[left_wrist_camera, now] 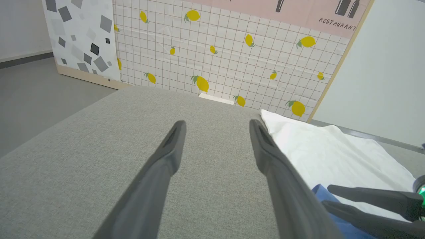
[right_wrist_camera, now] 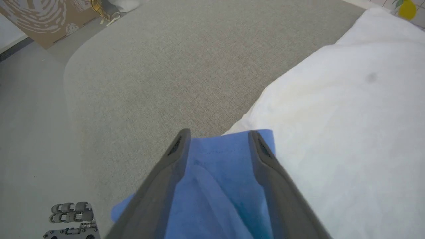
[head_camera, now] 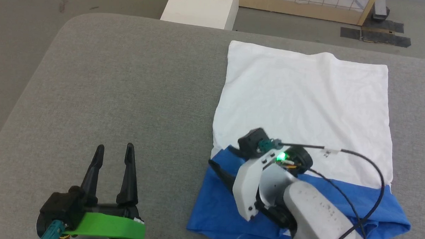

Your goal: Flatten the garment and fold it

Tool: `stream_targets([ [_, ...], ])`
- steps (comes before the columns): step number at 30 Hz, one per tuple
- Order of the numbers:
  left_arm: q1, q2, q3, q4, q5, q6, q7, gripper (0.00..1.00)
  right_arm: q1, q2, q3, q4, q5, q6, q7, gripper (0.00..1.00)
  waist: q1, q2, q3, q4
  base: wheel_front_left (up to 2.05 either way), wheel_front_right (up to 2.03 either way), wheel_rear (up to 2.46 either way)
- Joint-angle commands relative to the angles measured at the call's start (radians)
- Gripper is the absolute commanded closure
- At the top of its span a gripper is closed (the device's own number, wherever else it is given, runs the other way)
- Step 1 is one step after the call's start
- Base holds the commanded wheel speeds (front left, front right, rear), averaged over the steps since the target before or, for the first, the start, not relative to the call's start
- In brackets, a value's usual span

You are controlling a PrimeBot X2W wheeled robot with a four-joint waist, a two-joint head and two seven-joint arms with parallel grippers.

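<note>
Head view first: the shirt (head_camera: 305, 101) lies on the right half of the grey table (head_camera: 128, 95). Its white body is spread flat toward the far side, and the blue part is a bit rumpled along the near edge. The right gripper (head_camera: 221, 156) is at the shirt's near left corner, right at the blue, fingers aimed left. The left gripper (head_camera: 115, 146) is at the near left of the table, well apart from the shirt, fingers spread and nothing between them, just bare grey below. A white box (head_camera: 202, 7) stands on the floor (head_camera: 17, 38) past the table's far edge.

Left wrist view: the left gripper's two fingers are wide apart over bare table, empty. The shirt's white edge runs along the right. The right gripper's fingers (left_wrist_camera: 365, 196) poke in from the lower right, one above the other with a gap between them, tips at the blue cloth. A lemon-print panel (left_wrist_camera: 232, 49) stands beyond the table.

Right wrist view: the right gripper's fingers are spread about as wide as the left's, not pinched on anything — blue cloth shows in the gap and around them. It's not clear whether either finger touches the cloth. The white body fills the right side, with bare table to the left and far.
</note>
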Motion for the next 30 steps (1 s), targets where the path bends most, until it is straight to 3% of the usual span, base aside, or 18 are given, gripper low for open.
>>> stream_targets([
  [1,-0.02,0.002,-0.001,0.0,-0.005,-0.007,-0.005,0.0,-0.027,0.001,-0.017,-0.017,0.012,-0.001,-0.009,0.0,0.0001,0.0,-0.004,-0.01,0.0,0.0,0.0],
  [7,-0.028,0.01,0.001,-0.007,-0.005,-0.009,-0.006,0.0,-0.036,-0.029,-0.169,-0.159,-0.015,-0.001,-0.005,0.0,0.0001,0.0,-0.007,-0.051,0.0,0.0,0.0],
  [12,-0.031,0.016,0.002,-0.012,-0.004,-0.009,-0.005,0.0,0.033,-0.067,-0.424,-0.356,-0.125,-0.001,-0.008,0.0,0.0001,0.0,-0.009,-0.08,0.0,0.0,0.0],
  [18,-0.025,0.026,0.006,-0.019,-0.004,-0.009,-0.006,0.0,0.2,-0.028,-0.694,-0.583,-0.254,-0.001,-0.022,0.0,0.0001,0.0,-0.007,-0.114,0.0,0.0,0.0],
  [24,0.009,0.02,0.022,-0.021,-0.012,-0.006,-0.013,0.0,0.379,0.0,-0.824,-0.66,-0.261,-0.001,-0.078,0.0,0.0001,0.0,-0.011,-0.145,0.0,0.0,0.0],
  [30,0.026,0.02,0.033,-0.017,0.002,-0.001,-0.017,0.0,0.465,0.001,-0.853,-0.628,-0.186,-0.001,-0.136,0.0,0.0001,0.0,-0.011,-0.171,0.0,0.0,0.0],
])
